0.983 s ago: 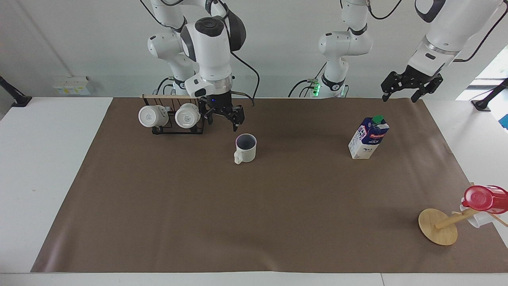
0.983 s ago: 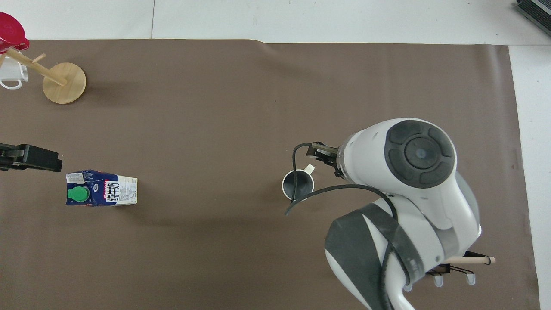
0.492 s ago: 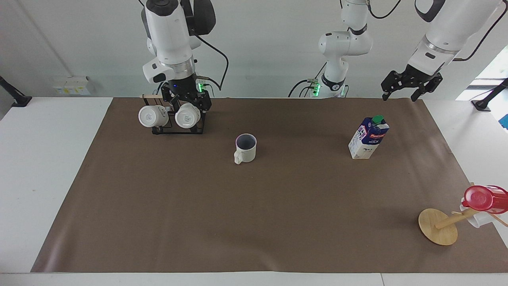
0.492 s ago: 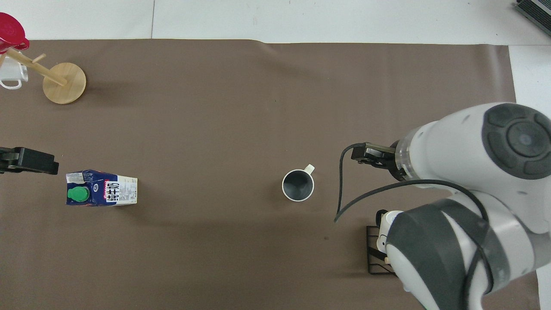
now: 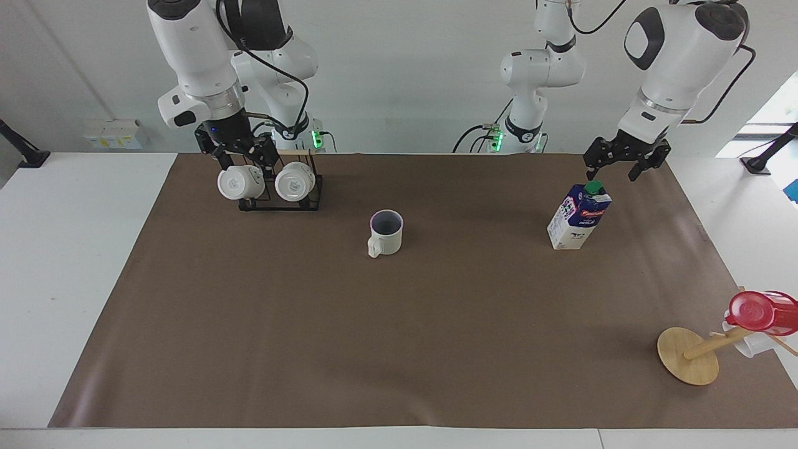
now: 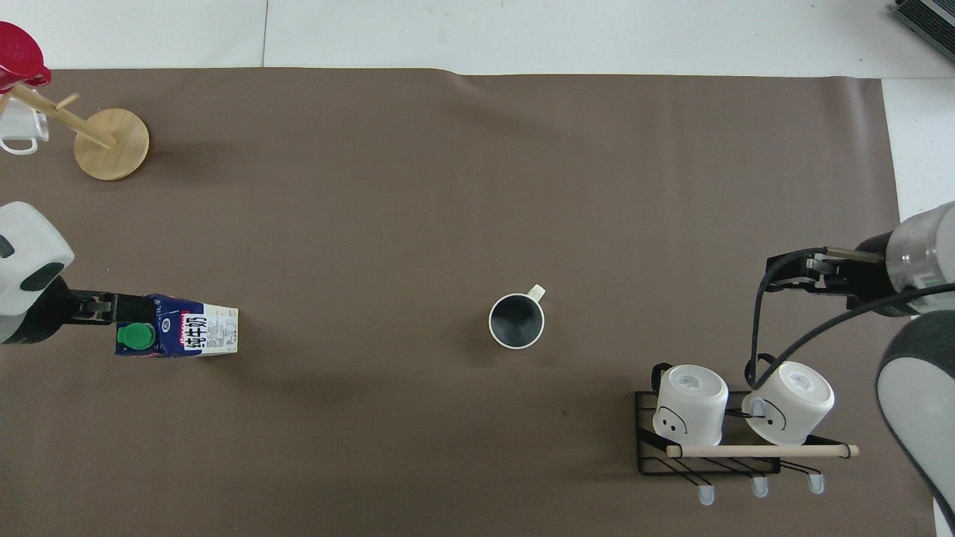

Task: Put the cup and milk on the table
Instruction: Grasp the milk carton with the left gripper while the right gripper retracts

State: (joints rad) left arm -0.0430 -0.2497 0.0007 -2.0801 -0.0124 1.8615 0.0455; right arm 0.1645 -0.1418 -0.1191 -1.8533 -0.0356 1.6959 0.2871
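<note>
So both task things are already sitting on the tabletop, on the brown sheet. The cup stands upright about mid-sheet, dark inside showing, handle pointing away from the robots. The milk stands upright toward the left arm's end, green cap on top.

Left tool hangs in the air right over the milk, a bit above the cap and not touching it. Its fingers are spread apart and there's nothing between them. From overhead the left tool sits just beside the cap.

Right tool is up in the air beside the black wire rack at the right arm's end, out past the two white mugs hanging there, away from the robots. Fingers apart too, holding nothing, and I can't see it touching the mugs or the rack. The cup is well apart from this tool, out toward the middle.

Well away from both tools, at the left arm's end and farthest from the robots, there's a round wooden stand standing upright with a red cup on its peg.
</note>
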